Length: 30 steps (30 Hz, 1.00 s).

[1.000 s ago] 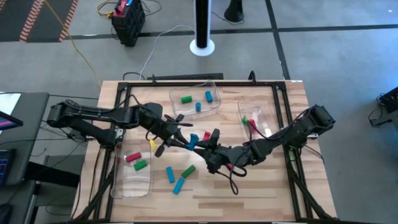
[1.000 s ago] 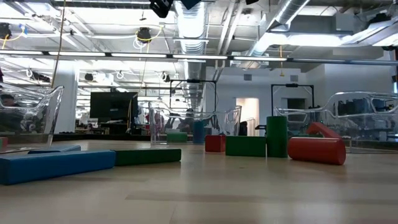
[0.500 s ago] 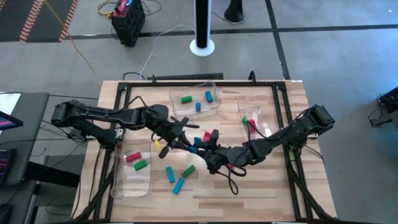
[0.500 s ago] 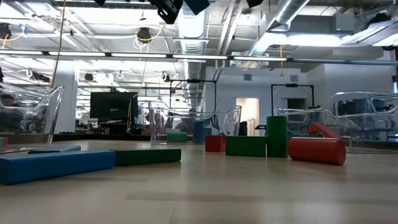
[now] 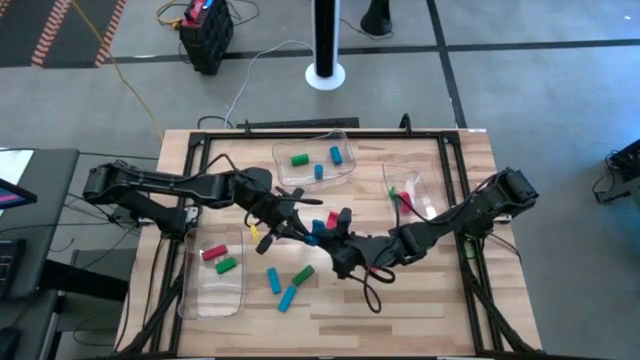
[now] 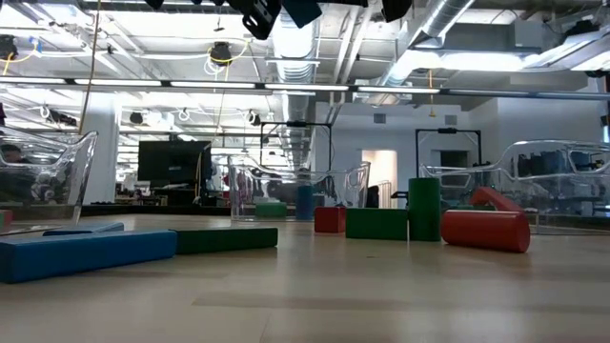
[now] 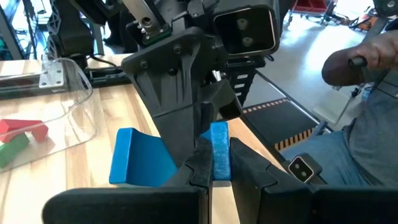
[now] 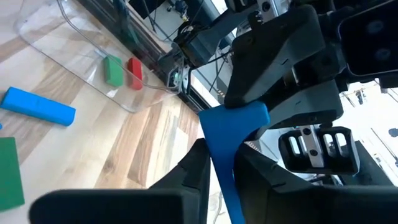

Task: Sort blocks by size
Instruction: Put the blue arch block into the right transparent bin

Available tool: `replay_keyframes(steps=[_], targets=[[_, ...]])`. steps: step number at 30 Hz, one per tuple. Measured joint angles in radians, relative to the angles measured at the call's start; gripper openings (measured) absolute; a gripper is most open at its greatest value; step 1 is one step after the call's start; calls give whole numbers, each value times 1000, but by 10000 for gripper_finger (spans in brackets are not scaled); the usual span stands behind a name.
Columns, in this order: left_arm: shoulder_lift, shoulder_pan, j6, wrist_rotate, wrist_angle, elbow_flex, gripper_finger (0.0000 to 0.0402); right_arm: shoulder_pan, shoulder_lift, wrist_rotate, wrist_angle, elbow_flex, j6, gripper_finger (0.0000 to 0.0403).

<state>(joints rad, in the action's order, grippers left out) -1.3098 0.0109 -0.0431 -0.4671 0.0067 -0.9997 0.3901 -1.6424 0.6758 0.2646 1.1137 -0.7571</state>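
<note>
A blue block (image 7: 219,151) is held above the middle of the bench (image 5: 440,310), pinched at once by the left gripper (image 5: 298,226) and the right gripper (image 5: 334,236). Both grippers are closed on it, fingertips meeting from opposite sides. The left arm is stretched in from the left edge, the right arm from the right, each raised well above the bench and nearly level.

Loose blocks lie on the bench near the front: two blue bars (image 5: 281,289) and a green bar (image 5: 302,274). A clear tray (image 5: 215,293) at the left holds a red and a green block; a second tray (image 5: 318,160) at the back holds green and blue blocks; a third tray (image 5: 415,188) at the right holds red and green ones.

The bench top is of pale wood planks within a black metal frame. The floor is grey, with cables. In the low view a red cylinder (image 6: 484,230), green blocks (image 6: 377,223) and a blue bar (image 6: 88,252) are seen against an open, brightly lit room.
</note>
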Motion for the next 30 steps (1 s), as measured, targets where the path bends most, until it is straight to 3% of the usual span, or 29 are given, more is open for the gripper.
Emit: replay_keyframes(steps=[6,17,30], targets=[[0,0,0,-1,-2,-1,32,0,0,-1,-2,0,-1,77],[13,0,-32,5,-60,-2,97,0,0,42,-43,1,55,75],[119,1,-94,231,-305,-2,127,-10,2,241,-275,0,262,74]])
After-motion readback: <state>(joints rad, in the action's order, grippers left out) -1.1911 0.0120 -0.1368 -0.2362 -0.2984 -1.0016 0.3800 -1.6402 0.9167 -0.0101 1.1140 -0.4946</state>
